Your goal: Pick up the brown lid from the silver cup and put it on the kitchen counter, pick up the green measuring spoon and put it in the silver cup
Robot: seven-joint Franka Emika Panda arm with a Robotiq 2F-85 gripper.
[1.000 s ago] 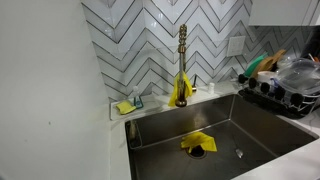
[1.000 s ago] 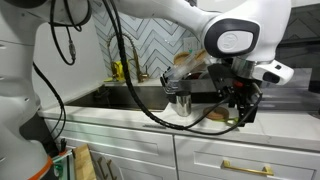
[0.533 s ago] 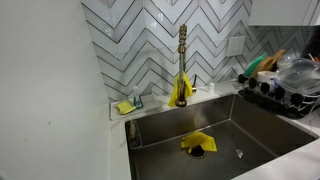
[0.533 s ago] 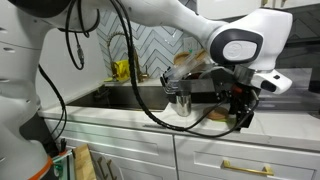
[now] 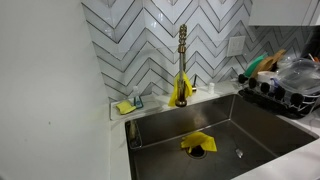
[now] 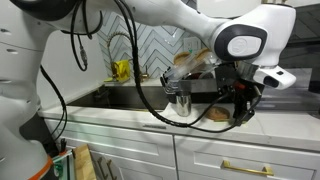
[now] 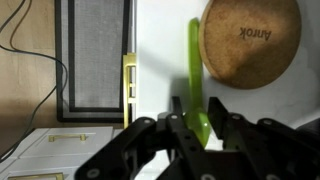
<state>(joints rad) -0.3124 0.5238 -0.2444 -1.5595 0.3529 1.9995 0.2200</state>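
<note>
Work surface: pale kitchen counter (image 7: pixel 165 60) beside a steel sink (image 5: pixel 250 125), below a chevron-tiled wall (image 5: pixel 150 40). The brown lid (image 7: pixel 250 40) lies on the counter; its print reads roughly "Arrok". The green measuring spoon (image 7: pixel 196 70) lies just beside the lid. Your gripper (image 7: pixel 196 106) straddles the spoon's bowl end with its jaws narrow; you cannot tell whether they grip. The silver cup (image 6: pixel 180 100) stands near.

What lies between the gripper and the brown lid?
In the wrist view, the green measuring spoon lies there, reaching from the gripper up alongside the brown lid; the rest of the gap is bare kitchen counter.
</note>
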